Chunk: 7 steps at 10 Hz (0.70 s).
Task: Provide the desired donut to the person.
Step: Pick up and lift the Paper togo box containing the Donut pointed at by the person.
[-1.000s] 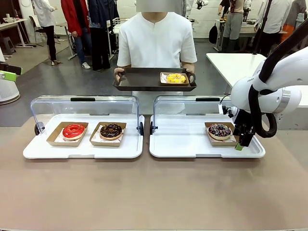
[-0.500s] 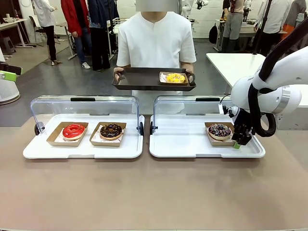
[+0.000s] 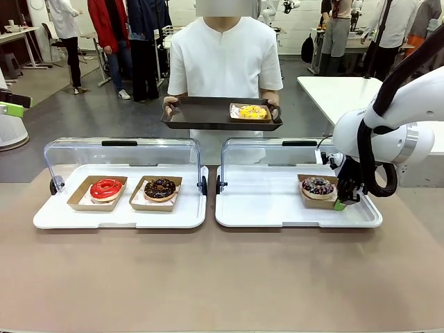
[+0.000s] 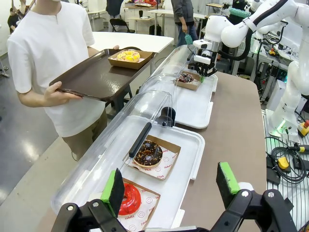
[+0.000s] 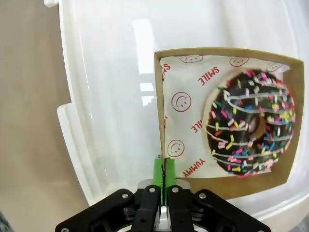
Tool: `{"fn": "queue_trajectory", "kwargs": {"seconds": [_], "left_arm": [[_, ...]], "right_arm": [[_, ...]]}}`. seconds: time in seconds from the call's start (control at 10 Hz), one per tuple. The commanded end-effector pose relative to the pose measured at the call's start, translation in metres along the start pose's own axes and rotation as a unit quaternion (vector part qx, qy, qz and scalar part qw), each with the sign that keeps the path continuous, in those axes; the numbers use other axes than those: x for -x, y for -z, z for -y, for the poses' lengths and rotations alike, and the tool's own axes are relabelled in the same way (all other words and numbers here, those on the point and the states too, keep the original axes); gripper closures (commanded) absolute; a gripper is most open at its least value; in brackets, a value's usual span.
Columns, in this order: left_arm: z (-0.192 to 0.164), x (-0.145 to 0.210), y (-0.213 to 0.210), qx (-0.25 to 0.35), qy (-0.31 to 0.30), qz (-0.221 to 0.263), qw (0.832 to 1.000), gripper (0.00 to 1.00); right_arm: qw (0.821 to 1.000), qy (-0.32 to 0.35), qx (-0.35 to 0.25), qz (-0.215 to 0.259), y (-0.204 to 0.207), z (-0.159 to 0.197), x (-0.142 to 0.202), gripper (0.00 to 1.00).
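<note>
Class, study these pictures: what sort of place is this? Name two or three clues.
Probably a robotics lab staged as a donut counter. The right gripper pinches a donut's cardboard tray inside a lidded display case, a person holds a serving tray, and cables lie by a robot arm's base.

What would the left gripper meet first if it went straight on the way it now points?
Probably the white tray, close beside the chocolate donut's cardboard box. The open left gripper aims low over that tray, though depth is unclear here.
</note>
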<state>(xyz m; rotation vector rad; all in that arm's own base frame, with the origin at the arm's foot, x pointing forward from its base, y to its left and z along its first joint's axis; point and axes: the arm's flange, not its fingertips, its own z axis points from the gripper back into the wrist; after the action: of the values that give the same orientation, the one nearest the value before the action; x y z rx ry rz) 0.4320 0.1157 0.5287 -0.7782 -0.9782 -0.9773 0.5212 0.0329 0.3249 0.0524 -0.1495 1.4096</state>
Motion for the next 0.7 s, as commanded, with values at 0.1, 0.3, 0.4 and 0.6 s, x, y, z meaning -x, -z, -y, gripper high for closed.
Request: {"fn": "queue_trajectory", "kwargs": {"seconds": [0.1, 0.3, 0.4, 0.6], "left_arm": [[0.001, -0.001, -0.001, 0.000, 0.001, 0.005, 1.000, 0.00], [0.001, -0.001, -0.001, 0.000, 0.001, 0.005, 1.000, 0.00], [0.001, -0.001, -0.001, 0.000, 0.001, 0.005, 1.000, 0.00], [0.001, -0.001, -0.001, 0.000, 0.001, 0.005, 1.000, 0.00]], "right_arm": [[1.000, -0.012, 0.005, 0.014, -0.001, -0.002, 0.003, 1.00], [1.000, -0.026, 0.010, 0.013, -0.025, -0.025, -0.015, 1.00], [0.999, -0.034, 0.009, 0.009, -0.046, -0.042, -0.027, 1.00], [0.999, -0.048, -0.020, -0.010, -0.092, -0.077, -0.052, 1.00]]}}
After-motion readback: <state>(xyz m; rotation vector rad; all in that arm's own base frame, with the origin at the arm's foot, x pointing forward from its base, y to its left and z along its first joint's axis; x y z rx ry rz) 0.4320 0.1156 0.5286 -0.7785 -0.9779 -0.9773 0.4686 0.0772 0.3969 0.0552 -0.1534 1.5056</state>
